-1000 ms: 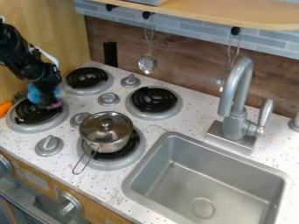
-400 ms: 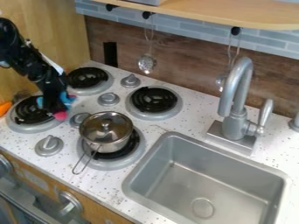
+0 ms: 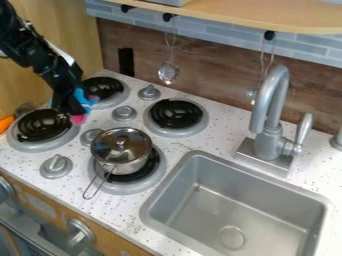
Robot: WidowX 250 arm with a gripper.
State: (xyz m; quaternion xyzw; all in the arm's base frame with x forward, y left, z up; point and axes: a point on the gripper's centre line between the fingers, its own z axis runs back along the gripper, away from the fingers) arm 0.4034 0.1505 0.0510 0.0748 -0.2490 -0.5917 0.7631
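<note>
At the upper left the black gripper (image 3: 69,111) hangs over the right edge of the left front burner (image 3: 41,126). A small blue and pink item (image 3: 85,100) shows at its fingers, partly hidden by them; how it is held cannot be made out. Down and to the right of the gripper, a silver pot with a lid (image 3: 121,150) stands on the front burner nearest the sink, its wire handle pointing toward the front edge.
The back-left burner (image 3: 105,89), right-rear burner (image 3: 175,114) and several grey knobs surround the gripper. An orange object (image 3: 6,124) lies at the left edge. The sink (image 3: 234,205) and tall faucet (image 3: 270,115) are at right; a ladle (image 3: 168,73) hangs behind.
From over the left front burner, the gripper has shifted rightward, and the blue and pink item has moved along with it. The pot has stayed in place.
</note>
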